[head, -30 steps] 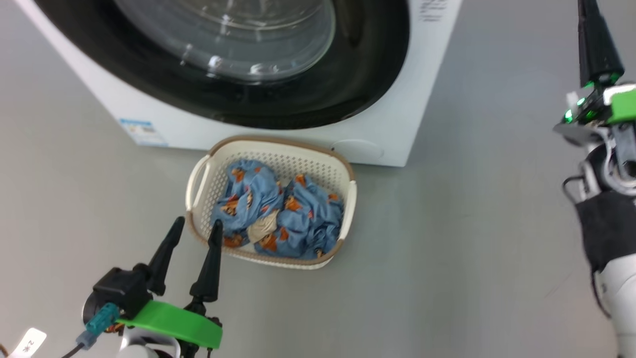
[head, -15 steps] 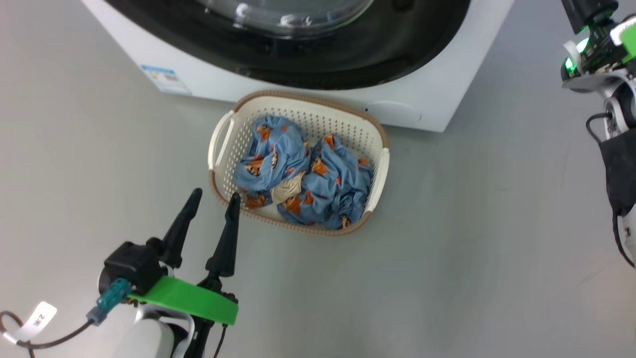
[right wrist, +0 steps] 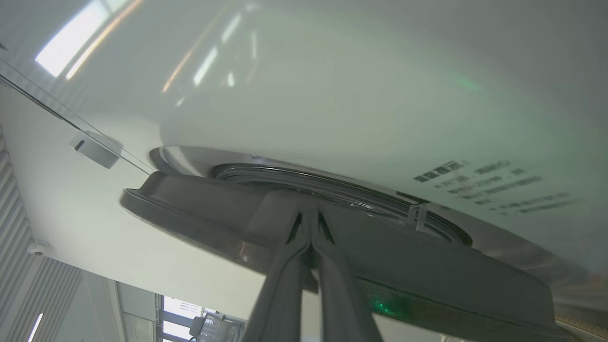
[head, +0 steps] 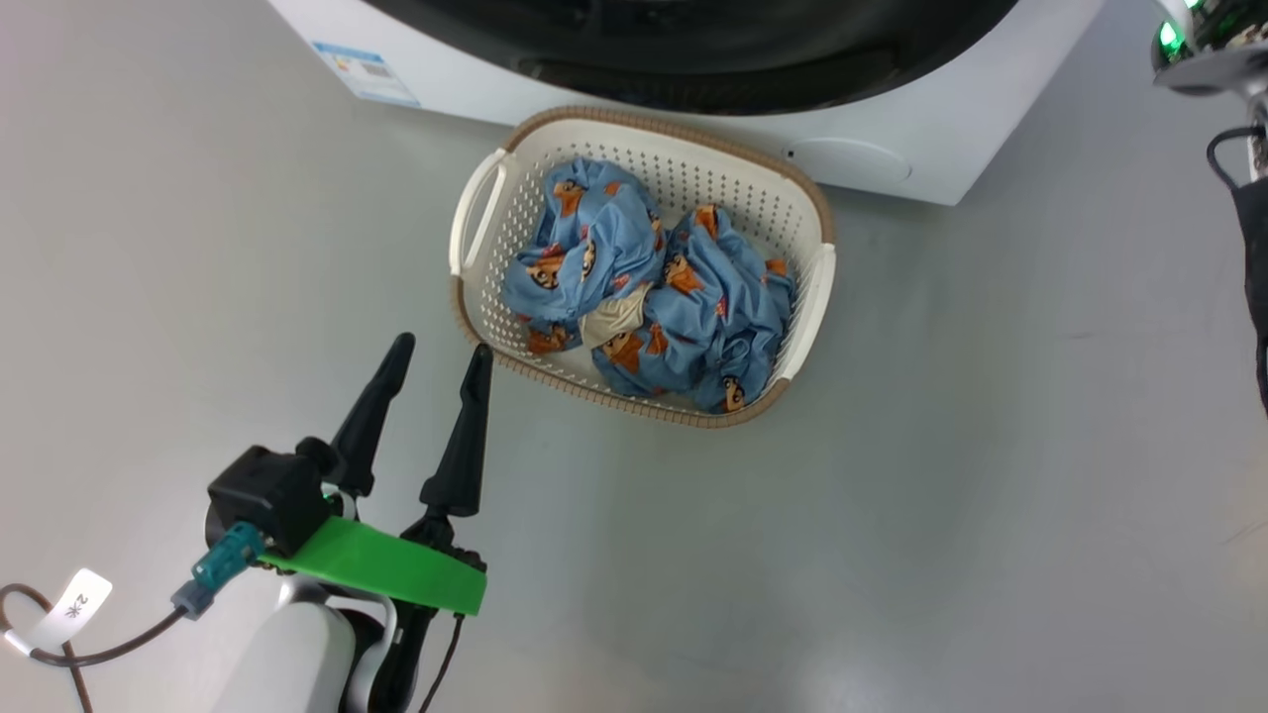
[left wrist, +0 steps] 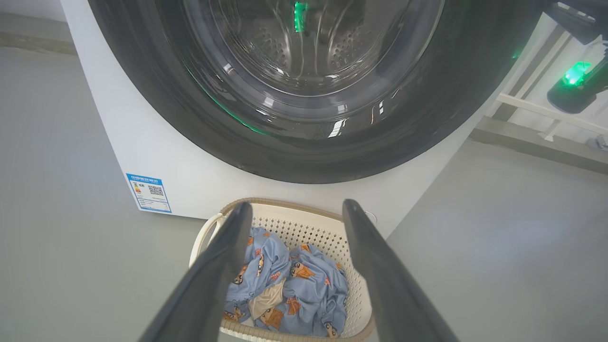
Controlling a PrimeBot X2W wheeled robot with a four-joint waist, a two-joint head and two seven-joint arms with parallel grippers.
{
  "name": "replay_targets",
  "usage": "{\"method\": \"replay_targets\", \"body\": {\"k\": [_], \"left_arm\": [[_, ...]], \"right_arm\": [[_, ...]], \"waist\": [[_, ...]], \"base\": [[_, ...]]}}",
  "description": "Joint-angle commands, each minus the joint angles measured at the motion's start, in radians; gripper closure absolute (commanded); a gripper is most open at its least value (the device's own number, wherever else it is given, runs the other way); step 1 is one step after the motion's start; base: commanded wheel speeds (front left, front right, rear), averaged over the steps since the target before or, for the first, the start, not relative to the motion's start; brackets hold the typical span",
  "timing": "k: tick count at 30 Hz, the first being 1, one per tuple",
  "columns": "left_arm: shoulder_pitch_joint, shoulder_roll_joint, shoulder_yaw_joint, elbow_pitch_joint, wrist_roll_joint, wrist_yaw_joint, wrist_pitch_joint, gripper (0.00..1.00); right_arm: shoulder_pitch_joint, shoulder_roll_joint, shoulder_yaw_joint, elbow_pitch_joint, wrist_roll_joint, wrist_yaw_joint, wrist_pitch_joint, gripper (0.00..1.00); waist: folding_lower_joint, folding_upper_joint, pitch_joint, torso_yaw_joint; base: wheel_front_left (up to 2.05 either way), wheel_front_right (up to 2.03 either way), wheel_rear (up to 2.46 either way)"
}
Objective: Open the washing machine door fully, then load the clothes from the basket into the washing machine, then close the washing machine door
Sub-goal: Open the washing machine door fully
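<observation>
Finds the right gripper (right wrist: 311, 222) shut, both fingers pressed together with nothing between them, tips up against the thick black edge of the washing machine door (right wrist: 199, 209) at the middle of the right wrist view. Sees that door edge-on there, running from middle left to lower right, with the white face of the washing machine (right wrist: 332, 95) above and behind it. Judges the door already ajar, with a clear gap between it and the face. Notes the long line of the rim lying crosswise to the fingers, so takes the coming move as a hook or push at that edge, swinging the door out and away from the face. Rates the right arm as the nearer one.

Finds the left gripper (head: 442, 349) wide apart and empty, in the lower left of the head view, close by the lower-left corner of the basket (head: 693, 163) and apparently clear of it. Places the basket on the floor (head: 941, 495) just in front of the foot of the machine, upper centre, with the clothes (head: 713, 307) bunched inside, untouched. Holds loading back pending a fully open door.
</observation>
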State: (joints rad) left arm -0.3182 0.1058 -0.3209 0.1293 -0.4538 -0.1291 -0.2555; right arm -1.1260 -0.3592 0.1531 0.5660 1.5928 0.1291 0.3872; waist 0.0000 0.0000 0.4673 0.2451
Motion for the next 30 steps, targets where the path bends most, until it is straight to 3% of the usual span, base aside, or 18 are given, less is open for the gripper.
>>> {"method": "replay_targets", "body": {"k": [1,12,30], "left_arm": [[-0.022,0.018,0.030,-0.028,-0.004,-0.002,-0.006,0.00],[-0.041,0.008,0.036,-0.033,-0.007,-0.002,-0.006,0.00],[-0.004,0.021,0.055,-0.020,0.008,-0.002,-0.006,0.00]], "right_arm": [[-0.026,0.003,0.015,-0.020,-0.014,0.002,0.007,1.00],[-0.082,0.017,0.072,0.009,-0.058,0.002,0.035,1.00],[0.040,0.045,0.158,-0.033,-0.041,0.002,0.113,1.00]], "waist": [[0.0000,0.0000,0.020,0.014],[0.0000,0.0000,0.049,0.024],[0.0000,0.0000,-0.037,-0.013]], "base": [[0.00,0.00,0.00],[0.00,0.00,0.00],[0.00,0.00,0.00]]}}
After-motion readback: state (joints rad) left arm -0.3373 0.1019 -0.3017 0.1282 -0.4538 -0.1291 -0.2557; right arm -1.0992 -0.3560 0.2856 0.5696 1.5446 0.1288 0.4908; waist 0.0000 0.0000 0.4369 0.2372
